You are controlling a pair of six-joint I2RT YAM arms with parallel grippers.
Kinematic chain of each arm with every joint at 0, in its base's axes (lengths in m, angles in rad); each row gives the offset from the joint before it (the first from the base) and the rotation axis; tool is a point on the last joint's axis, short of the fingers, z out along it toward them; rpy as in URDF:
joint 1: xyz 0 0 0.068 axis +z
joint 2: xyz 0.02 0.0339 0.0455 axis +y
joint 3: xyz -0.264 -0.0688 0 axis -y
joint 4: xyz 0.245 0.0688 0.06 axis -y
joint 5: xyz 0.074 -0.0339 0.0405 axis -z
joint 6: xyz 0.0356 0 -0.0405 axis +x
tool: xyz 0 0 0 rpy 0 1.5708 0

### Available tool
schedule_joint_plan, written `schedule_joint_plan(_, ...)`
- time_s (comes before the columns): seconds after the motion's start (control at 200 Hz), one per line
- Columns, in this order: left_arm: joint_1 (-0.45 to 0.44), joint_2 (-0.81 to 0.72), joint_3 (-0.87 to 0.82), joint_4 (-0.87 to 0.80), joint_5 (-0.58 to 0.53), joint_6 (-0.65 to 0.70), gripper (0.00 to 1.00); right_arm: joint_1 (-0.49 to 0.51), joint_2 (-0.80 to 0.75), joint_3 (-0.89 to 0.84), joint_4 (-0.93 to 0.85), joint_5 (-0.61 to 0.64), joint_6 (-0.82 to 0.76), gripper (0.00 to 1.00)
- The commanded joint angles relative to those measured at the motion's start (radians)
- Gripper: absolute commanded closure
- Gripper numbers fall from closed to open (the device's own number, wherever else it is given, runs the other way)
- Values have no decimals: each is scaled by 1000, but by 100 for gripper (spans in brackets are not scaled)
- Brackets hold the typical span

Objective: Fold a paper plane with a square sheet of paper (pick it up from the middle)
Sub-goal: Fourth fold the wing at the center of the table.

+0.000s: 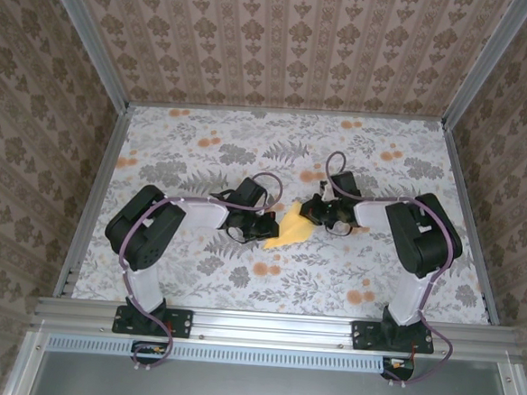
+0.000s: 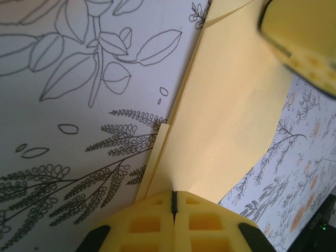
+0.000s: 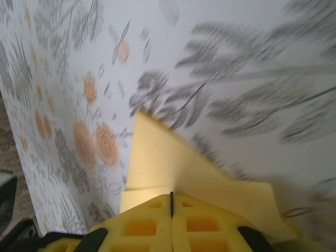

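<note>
The pale-yellow sheet of paper (image 1: 294,229) is folded into a narrow pointed shape and hangs just above the table between both arms. My left gripper (image 1: 271,224) is shut on its left end. In the left wrist view the paper (image 2: 231,115) runs out of the closed jaws (image 2: 173,195) with a crease down its length. My right gripper (image 1: 311,211) is shut on the right end. In the right wrist view the paper (image 3: 157,157) leaves the closed jaws (image 3: 171,197) and tapers to a point. The right gripper's yellow finger (image 2: 302,42) shows blurred at the top right of the left wrist view.
The table (image 1: 203,157) has a floral cloth with orange flower blotches (image 1: 263,270). Metal rails and patterned walls (image 1: 284,36) close in the left, right and far sides. Both arm bases (image 1: 151,318) sit on the near rail.
</note>
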Motion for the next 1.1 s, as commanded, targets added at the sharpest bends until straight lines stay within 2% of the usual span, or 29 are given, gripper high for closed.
schedule_joint_plan(0.0, -7, 29, -46, -130, -59, -5, 100, -61, 27, -20, 11, 62, -33, 94)
schedule_joint_plan(0.275, -7, 30, -62, -110, -54, -15, 100, -115, 9, -33, 38, 87, -37, 94)
schedule_joint_plan(0.46, -8, 33, -53, -102, -45, -11, 100, -116, -84, -40, 26, 81, -47, 93)
schedule_joint_plan(0.73, -12, 35, -50, -99, -43, -10, 100, -32, -148, -83, 30, 30, -26, 93)
schedule_joint_plan(0.89, -12, 38, -50, -96, -40, -10, 100, 40, -103, -62, 24, 6, -18, 93)
schedule_joint_plan(1.095, -12, 37, -53, -93, -39, -11, 100, 29, -26, -34, 0, 24, -21, 94)
